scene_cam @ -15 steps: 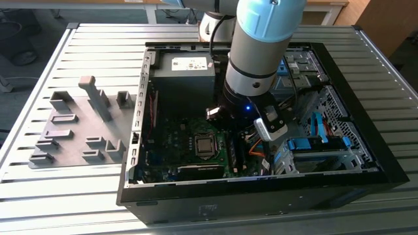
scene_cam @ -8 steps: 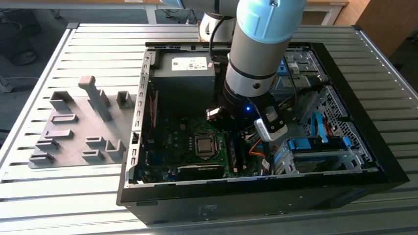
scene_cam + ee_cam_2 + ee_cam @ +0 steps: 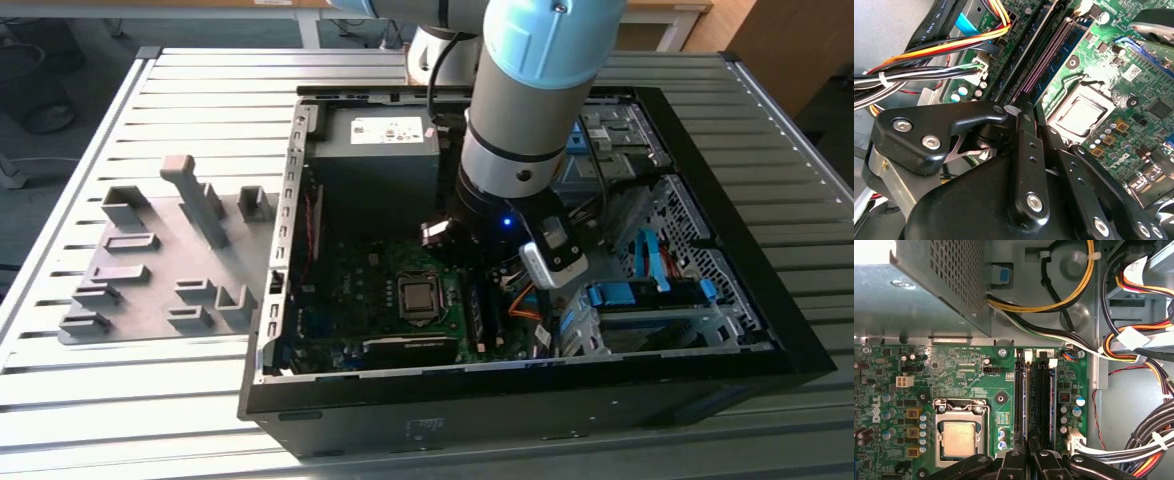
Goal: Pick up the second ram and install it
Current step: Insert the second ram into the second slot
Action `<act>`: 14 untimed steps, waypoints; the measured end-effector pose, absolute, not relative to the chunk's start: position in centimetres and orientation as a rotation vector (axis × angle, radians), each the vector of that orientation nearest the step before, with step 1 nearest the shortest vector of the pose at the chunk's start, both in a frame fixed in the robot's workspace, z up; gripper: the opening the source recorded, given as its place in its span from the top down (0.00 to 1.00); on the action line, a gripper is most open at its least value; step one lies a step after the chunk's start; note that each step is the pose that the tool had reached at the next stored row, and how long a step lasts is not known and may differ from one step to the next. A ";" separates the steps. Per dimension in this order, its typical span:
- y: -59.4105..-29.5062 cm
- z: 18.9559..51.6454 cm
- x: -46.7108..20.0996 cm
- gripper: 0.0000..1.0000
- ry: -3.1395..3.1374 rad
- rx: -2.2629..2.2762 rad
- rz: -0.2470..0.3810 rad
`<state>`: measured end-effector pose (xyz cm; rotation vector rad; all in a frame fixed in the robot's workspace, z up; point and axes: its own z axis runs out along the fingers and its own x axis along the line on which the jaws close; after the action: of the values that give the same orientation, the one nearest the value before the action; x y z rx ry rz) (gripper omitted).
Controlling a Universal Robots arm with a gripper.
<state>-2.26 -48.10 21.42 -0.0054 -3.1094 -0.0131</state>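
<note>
My gripper (image 3: 1029,454) is low inside the open computer case (image 3: 747,350), right above the memory slots (image 3: 1025,400) beside the processor socket (image 3: 960,432). Its fingers (image 3: 1026,150) stand close together with only a narrow gap. The second ram (image 3: 1034,400) appears as a long dark strip seen edge-on, running out from between the fingers along the slots. It lies beside a purple slot (image 3: 1049,55) in the second wrist view, where the ram (image 3: 1024,50) also shows. White latches (image 3: 1028,356) mark the slots' far ends. How deep the stick sits in its slot is hidden.
The power supply (image 3: 378,160) stands at the back of the case. Bundled cables (image 3: 1139,355) hang close beside the slots. Drive bays with blue clips (image 3: 627,295) fill the exterior view's right side. A grey fixture with blocks (image 3: 167,260) lies outside the case on the slatted table (image 3: 160,400).
</note>
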 end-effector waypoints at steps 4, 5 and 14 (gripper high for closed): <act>-48.1 21.5 -2.2 0.86 -3.109 -0.005 -0.014; -48.1 21.5 -2.2 0.86 -3.109 -0.004 -0.013; -48.1 21.6 -2.2 0.86 -3.109 -0.001 -0.013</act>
<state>-2.25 -48.09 21.55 -0.0008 -3.1094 -0.0131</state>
